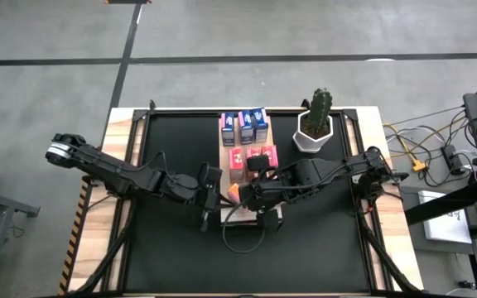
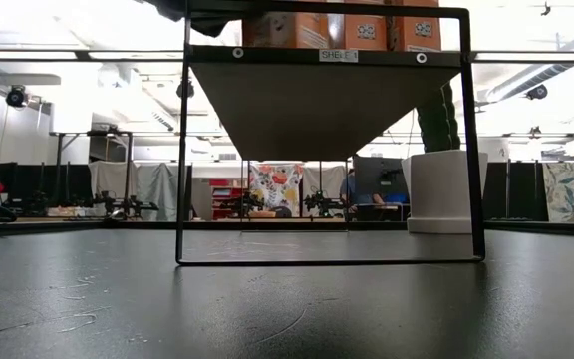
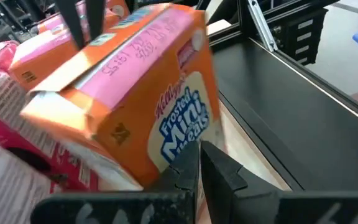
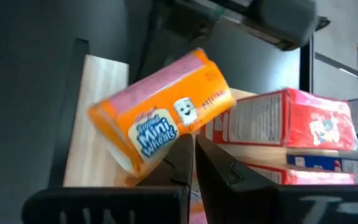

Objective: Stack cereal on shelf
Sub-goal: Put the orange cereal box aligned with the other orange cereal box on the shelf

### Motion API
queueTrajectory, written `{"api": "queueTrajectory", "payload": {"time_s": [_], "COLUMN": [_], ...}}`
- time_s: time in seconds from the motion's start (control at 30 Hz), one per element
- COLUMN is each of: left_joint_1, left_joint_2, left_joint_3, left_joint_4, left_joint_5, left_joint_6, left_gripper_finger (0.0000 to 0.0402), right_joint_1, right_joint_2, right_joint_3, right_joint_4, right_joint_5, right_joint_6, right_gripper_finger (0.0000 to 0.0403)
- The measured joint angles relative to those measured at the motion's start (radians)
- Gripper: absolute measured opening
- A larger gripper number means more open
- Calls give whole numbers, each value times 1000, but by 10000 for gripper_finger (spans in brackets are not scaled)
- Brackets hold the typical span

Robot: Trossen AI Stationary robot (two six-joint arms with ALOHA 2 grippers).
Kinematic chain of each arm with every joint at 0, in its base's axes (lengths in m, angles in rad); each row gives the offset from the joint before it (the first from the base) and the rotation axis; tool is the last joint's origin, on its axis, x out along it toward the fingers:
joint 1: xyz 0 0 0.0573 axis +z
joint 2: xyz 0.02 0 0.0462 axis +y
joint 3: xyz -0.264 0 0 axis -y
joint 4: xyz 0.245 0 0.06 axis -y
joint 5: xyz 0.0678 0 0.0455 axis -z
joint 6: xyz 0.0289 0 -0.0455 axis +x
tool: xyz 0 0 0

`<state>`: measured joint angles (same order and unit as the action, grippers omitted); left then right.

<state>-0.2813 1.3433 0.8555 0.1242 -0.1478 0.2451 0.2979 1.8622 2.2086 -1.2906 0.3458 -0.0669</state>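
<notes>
Two dark six-joint arms reaching inward over the table's middle, nearly meeting. Left gripper [image 1: 208, 201] low, two dark fingers [image 3: 219, 171] pressed together. Right gripper [image 1: 247, 192] just beside it, fingers [image 4: 182, 155] likewise closed.

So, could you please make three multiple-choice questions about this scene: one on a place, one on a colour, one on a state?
1. Where does the cactus stand?
A. At the far right end of the shelf
B. Beside the left arm's base
C. On the floor

2. What main colour has the Mini-Wheats box?
A. Green
B. Orange
C. White

3. How does that box lie?
A. Flat under the blue boxes
B. Upright on the black mat
C. Tilted

Answers:
1 A: the high view shows it beyond the right arm.
2 B: both wrist views show orange sides with a pink top.
3 C: it leans askew beside the red boxes, before the shut fingers.
</notes>
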Motion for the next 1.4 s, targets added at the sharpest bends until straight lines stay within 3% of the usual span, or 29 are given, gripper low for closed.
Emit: {"api": "queueTrajectory", "payload": {"time_s": [0.13,0.37,0.6,0.77,1.4], "left_joint_1": [0,1,-4,-20,-33], "left_joint_2": [-36,-84,-87,-86,-85], "left_joint_3": [0,0,0,0,0], "left_joint_4": [-27,-85,-94,-97,-90], "left_joint_5": [-7,-124,-122,-43,-43], "left_joint_6": [0,-3,-3,-3,-3], "left_gripper_finger": [0,0,0,0,0], "right_joint_1": [0,1,3,1,-4], "right_joint_2": [0,0,0,0,2], "right_joint_3": [0,0,0,0,0], "right_joint_4": [9,17,16,15,40], "right_joint_5": [-6,-20,-12,-5,-4], "right_joint_6": [2,15,29,21,13], "right_gripper_finger": [12,12,12,12,12]}}
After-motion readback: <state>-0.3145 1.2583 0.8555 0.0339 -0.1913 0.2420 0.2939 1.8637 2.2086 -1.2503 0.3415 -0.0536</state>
